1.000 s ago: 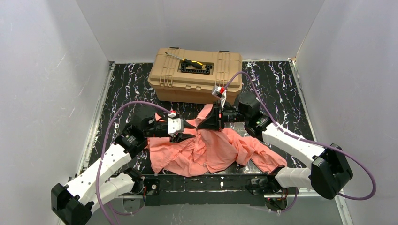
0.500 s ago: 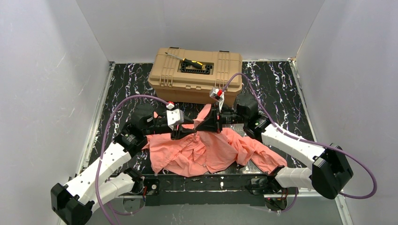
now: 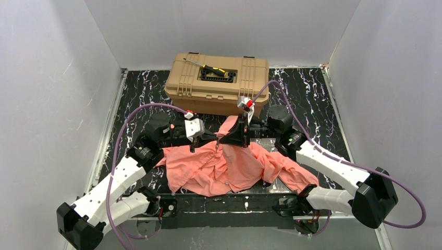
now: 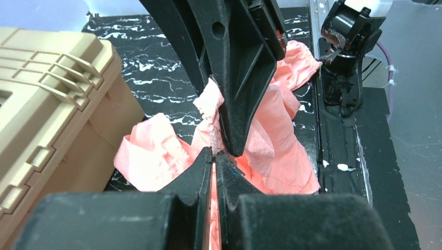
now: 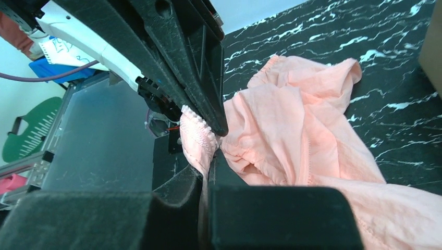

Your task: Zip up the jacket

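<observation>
The salmon-pink jacket [image 3: 229, 167] lies crumpled on the black marbled table in front of both arm bases, a fold lifted at the middle. My left gripper [image 3: 214, 140] and right gripper [image 3: 221, 140] meet tip to tip over that fold. In the left wrist view the left gripper [image 4: 214, 155] is shut with pink fabric pinched between its fingers, and the right gripper's black fingers [image 4: 237, 78] reach down to the same zipper edge [image 4: 210, 122]. In the right wrist view the right gripper [image 5: 210, 157] is shut on the toothed zipper tape [image 5: 194, 130]. The slider is hidden.
A tan toolbox [image 3: 218, 82] with a screwdriver on its lid stands just behind the grippers, close on the left in the left wrist view as the toolbox [image 4: 47, 104]. White walls enclose the table on three sides. Purple cables arc from both wrists.
The left gripper rose slightly and closed on the jacket's zipper edge. The right gripper kept its hold; its arm shifted slightly right.
</observation>
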Available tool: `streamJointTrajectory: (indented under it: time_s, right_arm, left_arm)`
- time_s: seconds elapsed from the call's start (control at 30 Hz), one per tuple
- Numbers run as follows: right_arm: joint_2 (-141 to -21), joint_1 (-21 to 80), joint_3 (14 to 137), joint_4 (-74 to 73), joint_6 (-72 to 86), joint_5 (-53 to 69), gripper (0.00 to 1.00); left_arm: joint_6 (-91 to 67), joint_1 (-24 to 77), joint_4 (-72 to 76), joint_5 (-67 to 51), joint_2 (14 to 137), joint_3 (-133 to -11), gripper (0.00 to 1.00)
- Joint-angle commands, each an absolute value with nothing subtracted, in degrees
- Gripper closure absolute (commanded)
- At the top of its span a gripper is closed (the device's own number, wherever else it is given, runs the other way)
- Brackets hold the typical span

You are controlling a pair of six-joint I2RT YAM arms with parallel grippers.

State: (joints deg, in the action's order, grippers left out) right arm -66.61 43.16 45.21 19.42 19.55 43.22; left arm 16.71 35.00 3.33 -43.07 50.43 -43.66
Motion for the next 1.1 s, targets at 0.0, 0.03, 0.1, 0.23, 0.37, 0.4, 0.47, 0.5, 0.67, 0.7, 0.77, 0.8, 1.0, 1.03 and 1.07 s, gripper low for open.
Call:
streamJointTrajectory:
  time_s: [0.0, 0.03, 0.1, 0.23, 0.37, 0.4, 0.47, 0.5, 0.67, 0.7, 0.77, 0.8, 1.0, 1.03, 1.07]
  right_arm:
    - [-62.6, 42.5, 46.3, 16.8, 15.5, 46.0, 0.90]
    - [-62.4, 42.5, 46.4, 15.6, 14.7, 46.4, 0.89]
    - [-62.3, 42.3, 46.9, 13.1, 13.4, 47.6, 0.88]
    - [-62.9, 41.9, 48.2, 8.8, 11.4, 50.2, 0.82]
    - [-63.7, 41.9, 50.8, 6.8, 10.2, 50.8, 0.59]
    - [-64.4, 41.8, 52.0, 7.0, 10.2, 50.9, 0.51]
    - [-66.7, 41.8, 55.0, 7.6, 10.2, 50.8, 0.44]
    - [-67.7, 41.8, 56.5, 8.0, 10.2, 50.8, 0.28]
    - [-71.0, 41.9, 61.4, 10.3, 10.1, 49.8, 0.02]
    - [-71.7, 41.9, 61.8, 11.2, 10.8, 50.3, 0.02]
    - [-72.9, 41.9, 61.2, 13.3, 12.7, 52.0, 0.03]
    - [-73.3, 41.9, 60.6, 14.0, 13.6, 52.5, 0.05]
    - [-71.3, 42.1, 55.1, 20.3, 18.1, 52.3, 0.19]
    - [-70.9, 42.2, 54.7, 20.4, 18.1, 51.8, 0.21]
    - [-70.6, 42.5, 54.4, 20.3, 18.1, 51.2, 0.24]
  left_arm:
    - [17.4, 33.7, 2.8, -41.0, 50.1, -47.0, 1.00]
    - [17.5, 33.6, 2.8, -41.1, 50.0, -47.3, 1.00]
    - [17.6, 33.5, 2.5, -41.4, 49.7, -47.6, 1.00]
    - [17.9, 33.4, 1.7, -42.0, 49.3, -48.2, 1.00]
    - [17.9, 33.4, 1.5, -43.2, 49.0, -48.6, 1.00]
    - [17.7, 33.4, 1.6, -43.7, 49.0, -48.6, 1.00]
    - [17.2, 33.4, 2.0, -44.3, 48.9, -48.6, 1.00]
    - [17.0, 33.4, 2.2, -44.6, 48.9, -48.6, 1.00]
    - [16.8, 33.3, 1.4, -46.7, 48.9, -49.1, 1.00]
    - [16.5, 33.4, 1.5, -46.8, 48.9, -49.1, 1.00]
    - [16.5, 33.3, 1.6, -46.8, 48.8, -49.1, 1.00]
    - [16.6, 33.3, 1.5, -46.6, 48.8, -49.2, 1.00]
    - [17.2, 33.3, 1.0, -44.0, 49.0, -49.5, 1.00]
    - [17.1, 33.3, 1.1, -43.1, 49.0, -49.5, 1.00]
    - [17.1, 33.3, 1.3, -42.2, 49.0, -49.5, 1.00]
